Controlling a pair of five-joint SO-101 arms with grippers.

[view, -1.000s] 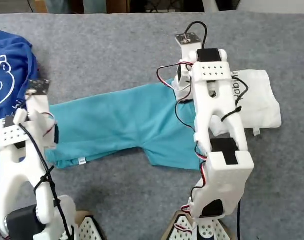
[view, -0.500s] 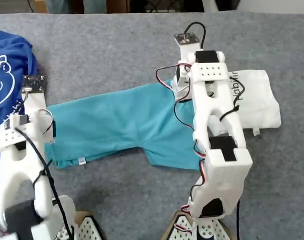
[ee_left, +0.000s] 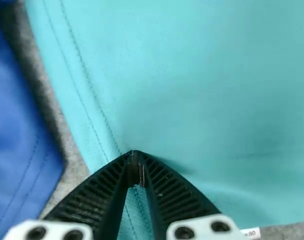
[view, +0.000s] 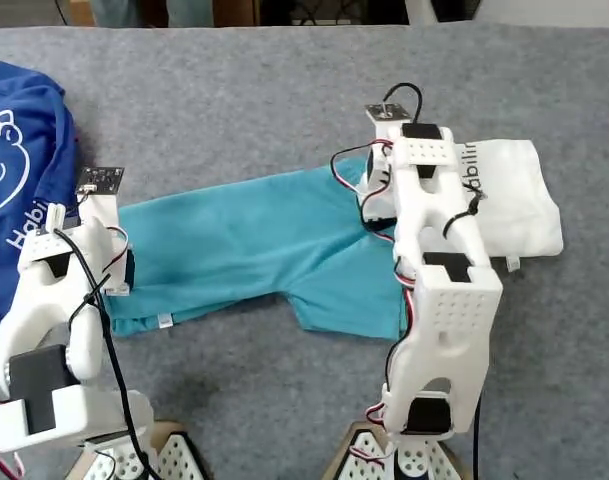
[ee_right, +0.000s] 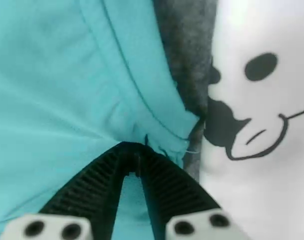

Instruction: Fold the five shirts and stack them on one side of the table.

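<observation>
Presently the grey worktop (view: 234, 90) is carrying everything, and the teal shirt (view: 254, 240) is lying flat on it, stretched between the two tools. The blue shirt (view: 14, 170) is lying just beside the left tool (ee_left: 136, 167), on its outer side. The folded white shirt (view: 514, 200) is sitting just beside the right tool (ee_right: 133, 160). Both tools are closed, tips meeting on teal cloth near its hems, but gripping neither end. For a clean fold, I judge both ends should be rising together and level, travelling at one pace, holding the cloth taut and not dragging either neighbouring shirt along.
</observation>
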